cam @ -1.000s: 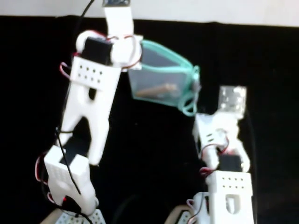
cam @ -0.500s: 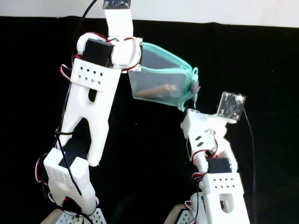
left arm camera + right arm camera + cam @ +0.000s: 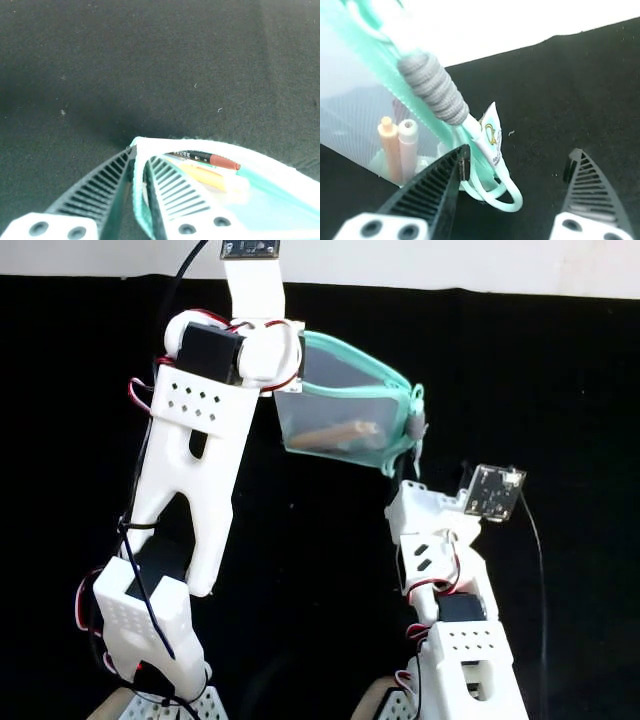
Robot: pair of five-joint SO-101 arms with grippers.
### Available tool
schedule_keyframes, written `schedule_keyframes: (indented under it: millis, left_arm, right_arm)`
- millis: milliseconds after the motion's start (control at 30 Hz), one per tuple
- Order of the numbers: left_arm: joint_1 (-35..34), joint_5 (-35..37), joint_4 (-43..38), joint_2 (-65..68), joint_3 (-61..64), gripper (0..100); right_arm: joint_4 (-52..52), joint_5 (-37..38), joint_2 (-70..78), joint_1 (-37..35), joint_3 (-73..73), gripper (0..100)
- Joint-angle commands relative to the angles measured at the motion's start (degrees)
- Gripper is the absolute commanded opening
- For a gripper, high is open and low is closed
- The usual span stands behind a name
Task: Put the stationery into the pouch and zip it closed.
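Pouch rim first: the left gripper (image 3: 136, 152) has both jaws pinched tight on the teal edge of the pouch (image 3: 345, 405), which hangs from that grip above the black tablecloth (image 3: 570, 380). Inside, against the see-through wall, lie a black pen with a red end (image 3: 206, 159) and a yellowish pen (image 3: 207, 177). At the pouch's other end the right gripper (image 3: 520, 155) stands with its jaws wide apart, holding nothing. One jaw sits just beside the teal cord loop (image 3: 502, 197) and the white tag (image 3: 491, 134), close to the grey ribbed zip pull (image 3: 434, 92). Two pen ends (image 3: 409, 135), peach and white, show through the mesh there.
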Motion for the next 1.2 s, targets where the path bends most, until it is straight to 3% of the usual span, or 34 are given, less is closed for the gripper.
schedule_keyframes:
  millis: [0,733,1167]
  left_arm:
    - [0.84,-0.44,-0.09,1.19,1.63,1]
    - [0.75,-0.44,0.09,1.19,1.63,1]
    - [0.75,-0.44,0.09,0.75,1.63,1]
  right_arm:
    - [-1.63,-0.35,-0.84,-0.48,-0.22,30.0]
    - [-1.80,-0.44,4.00,-0.66,-1.19,30.0]
    - [-1.71,-0.35,17.63,-1.45,-14.11,30.0]
